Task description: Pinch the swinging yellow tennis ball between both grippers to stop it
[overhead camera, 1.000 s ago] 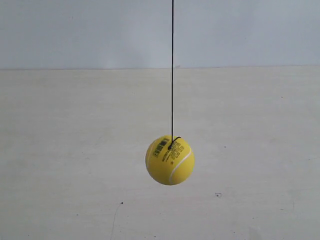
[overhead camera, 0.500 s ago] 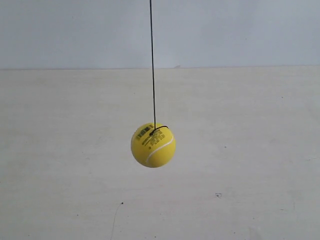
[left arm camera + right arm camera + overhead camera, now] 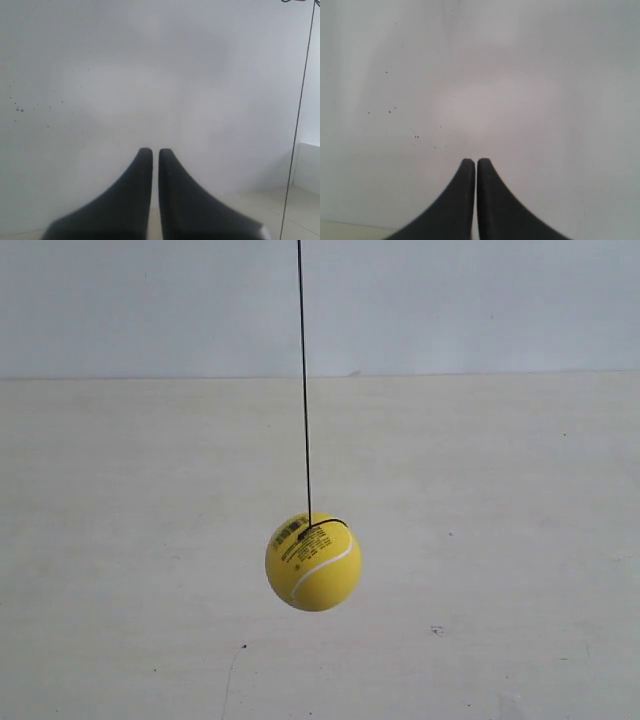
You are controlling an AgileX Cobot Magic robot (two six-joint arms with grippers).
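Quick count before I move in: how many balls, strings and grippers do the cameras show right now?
yellow tennis ball: 1
black string: 1
grippers: 2, the left gripper and the right gripper, each seen only in its own wrist view
Total: 4

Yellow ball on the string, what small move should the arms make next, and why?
Probably bring both arms in toward the ball from opposite sides: the exterior view shows no gripper near it, and the left gripper and right gripper, both shut, face a wall.
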